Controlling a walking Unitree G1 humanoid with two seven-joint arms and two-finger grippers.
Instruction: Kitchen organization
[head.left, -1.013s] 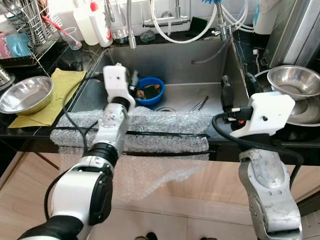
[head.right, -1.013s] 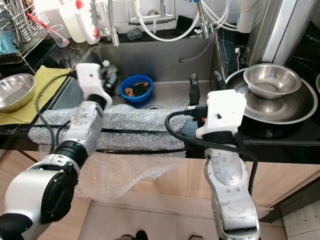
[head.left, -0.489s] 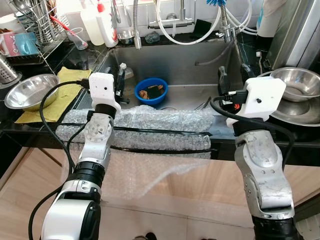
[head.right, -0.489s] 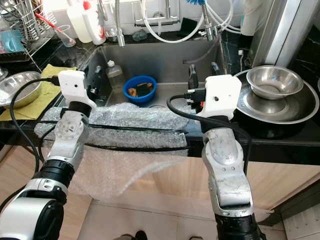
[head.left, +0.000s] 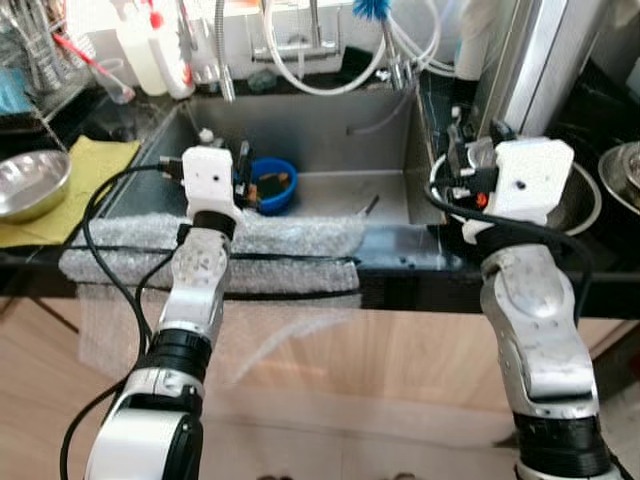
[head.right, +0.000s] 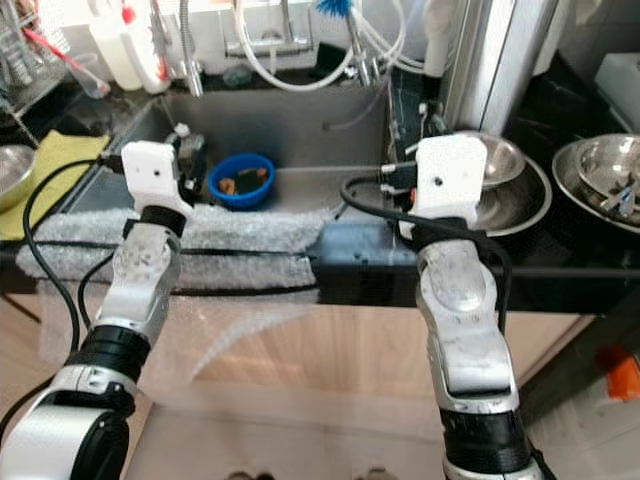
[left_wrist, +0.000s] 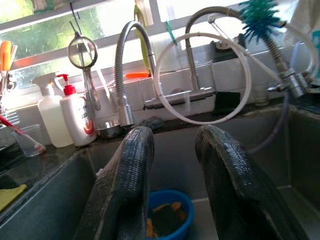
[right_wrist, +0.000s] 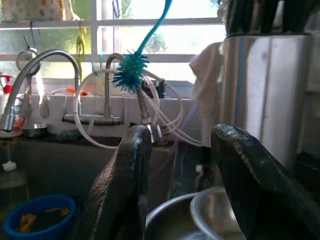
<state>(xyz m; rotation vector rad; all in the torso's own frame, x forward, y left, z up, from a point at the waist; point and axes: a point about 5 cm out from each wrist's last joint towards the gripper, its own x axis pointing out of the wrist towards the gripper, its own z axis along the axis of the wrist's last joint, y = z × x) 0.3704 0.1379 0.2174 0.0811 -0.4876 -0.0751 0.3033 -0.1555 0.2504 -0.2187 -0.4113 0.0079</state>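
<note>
A blue bowl (head.left: 272, 186) holding food scraps and a sponge sits in the steel sink (head.left: 330, 125). My left gripper (head.left: 242, 162) hovers just left of the bowl, above the sink's front; in the left wrist view its fingers (left_wrist: 125, 180) stand open with the blue bowl (left_wrist: 167, 215) showing between them. My right gripper (head.left: 475, 140) is raised at the sink's right edge, open and holding nothing. It points at the nested steel bowls (head.right: 505, 170) on the counter, whose rims (right_wrist: 210, 210) lie between its fingers (right_wrist: 122, 185).
Bubble wrap (head.left: 290, 240) drapes over the sink's front edge. A steel bowl (head.left: 30, 185) rests on a yellow cloth at left. Soap bottles (head.left: 140, 55) and hoses line the back. A tall steel pot (head.left: 520, 60) stands behind the right gripper, another bowl (head.right: 600, 175) farther right.
The camera has turned right, so the scene slid left. Both grippers stay open; the right one now sits closer to the nested steel bowls.
</note>
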